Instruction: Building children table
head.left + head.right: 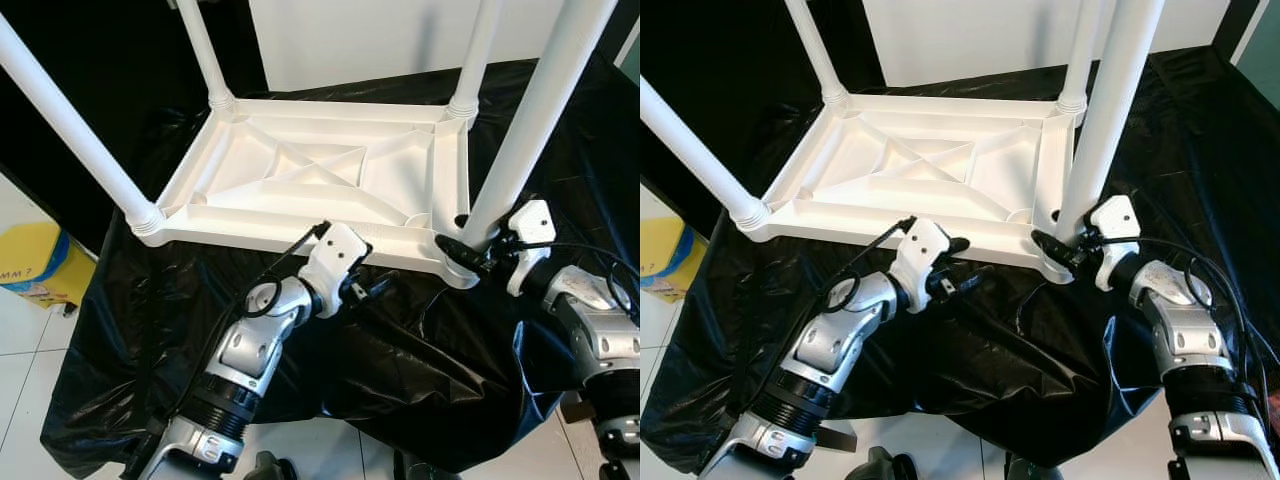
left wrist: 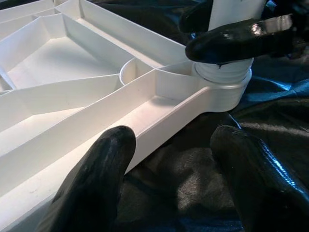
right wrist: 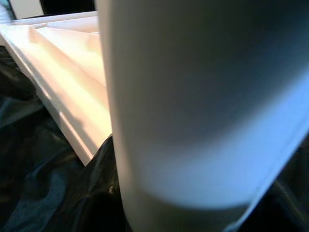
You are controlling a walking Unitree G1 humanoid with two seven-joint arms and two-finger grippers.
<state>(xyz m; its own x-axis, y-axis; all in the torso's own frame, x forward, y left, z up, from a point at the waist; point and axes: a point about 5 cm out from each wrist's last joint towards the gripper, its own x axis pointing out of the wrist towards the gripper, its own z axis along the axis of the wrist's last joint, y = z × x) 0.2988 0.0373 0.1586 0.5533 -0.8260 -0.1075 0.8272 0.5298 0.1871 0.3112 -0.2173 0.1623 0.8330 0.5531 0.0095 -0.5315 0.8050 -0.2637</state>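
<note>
A white plastic table top point(image 1: 320, 170) lies upside down on a black sheet, ribbed underside up. Four white legs stand up from its corners. My right gripper point(image 1: 462, 240) is shut on the base of the near right leg point(image 1: 530, 120), just above its corner socket; the right wrist view has that leg point(image 3: 193, 96) very close. In the left wrist view black fingers point(image 2: 236, 41) clasp the leg's base. My left gripper point(image 2: 174, 164) is open, low at the table's near rim point(image 1: 260, 235), one finger against the rim's edge and the other over the sheet.
The black sheet point(image 1: 400, 380) drapes over the support and hangs down at the front. A yellow box point(image 1: 35, 265) sits on the white tiled floor at the left. The near left leg point(image 1: 70, 120) leans outward toward the left.
</note>
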